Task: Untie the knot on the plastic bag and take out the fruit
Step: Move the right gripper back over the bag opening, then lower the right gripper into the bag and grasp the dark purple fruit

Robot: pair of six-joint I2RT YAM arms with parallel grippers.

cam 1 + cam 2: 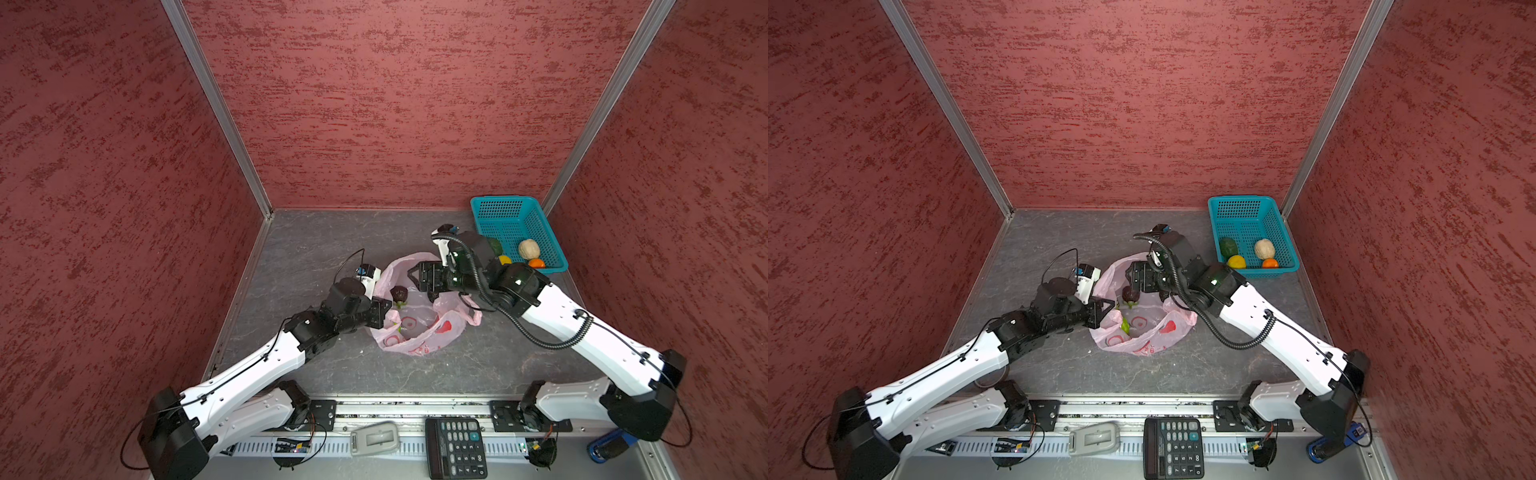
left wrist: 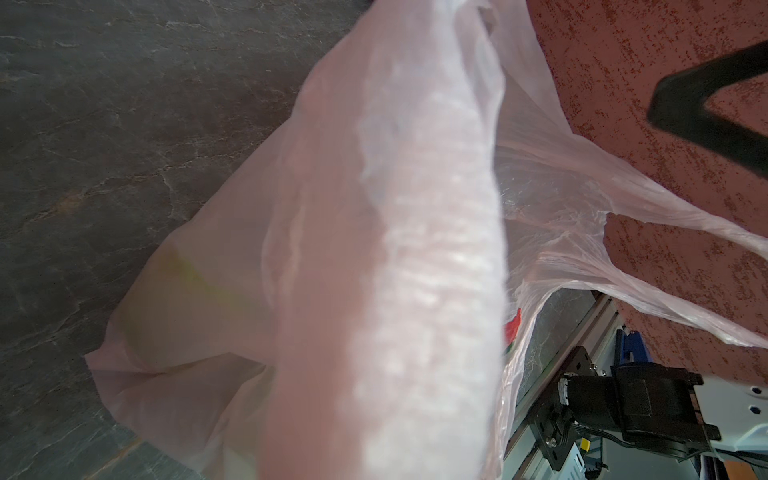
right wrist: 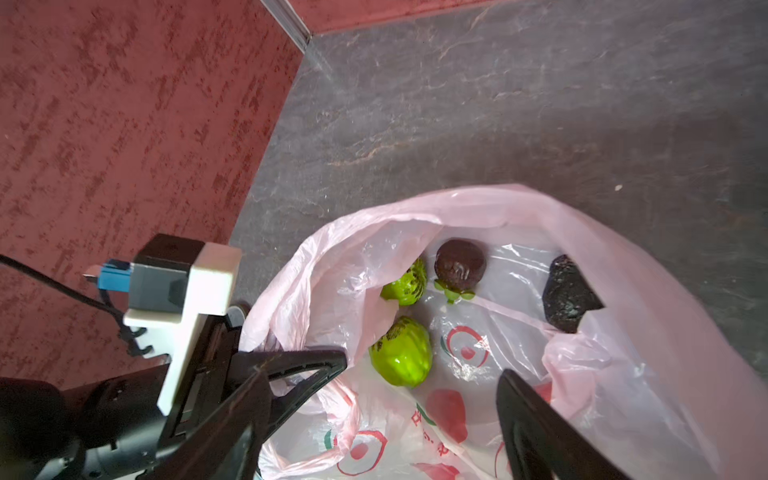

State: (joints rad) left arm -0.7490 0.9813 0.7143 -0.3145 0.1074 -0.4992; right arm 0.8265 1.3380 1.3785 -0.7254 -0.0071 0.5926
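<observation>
The right gripper (image 1: 420,285) is hovering wide open, holding nothing, over the mouth of the plastic bag (image 1: 415,338) at mid-table; the left gripper (image 1: 388,308) is pinching its left rim; fruit (image 3: 401,352) is lying inside, more in the far-right basket (image 1: 515,208)

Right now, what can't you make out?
- Grip of the left hand: blurred bag film fills the left wrist view.
- Dark green fruit in the basket: mostly behind the right arm in a top view.
- Black fruit: a bag fold covers part, right wrist view.
</observation>
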